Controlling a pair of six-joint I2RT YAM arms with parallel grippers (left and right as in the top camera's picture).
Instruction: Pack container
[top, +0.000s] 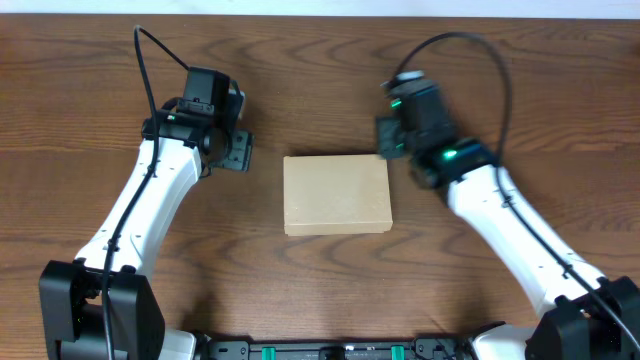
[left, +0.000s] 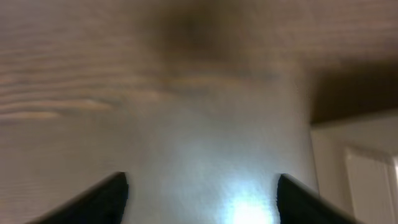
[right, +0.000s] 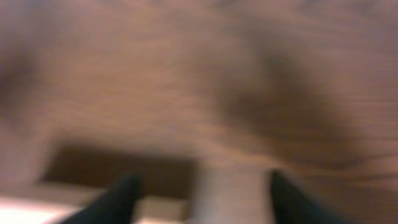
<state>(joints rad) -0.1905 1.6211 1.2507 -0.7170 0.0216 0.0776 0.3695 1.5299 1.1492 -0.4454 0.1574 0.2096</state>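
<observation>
Centrally on the table (top: 520, 90) lies the box (top: 336, 195), its top flat and shut, its long axis running left to right. The right gripper (top: 386, 138) hangs just off the box's far right corner. It is nearer than the left gripper (top: 238, 150), which sits apart from the far left corner. Both are spread wide with nothing between the jaws, as the wrist views show. Those views are badly blurred. The box's contents are hidden, and nothing to pack is visible.
</observation>
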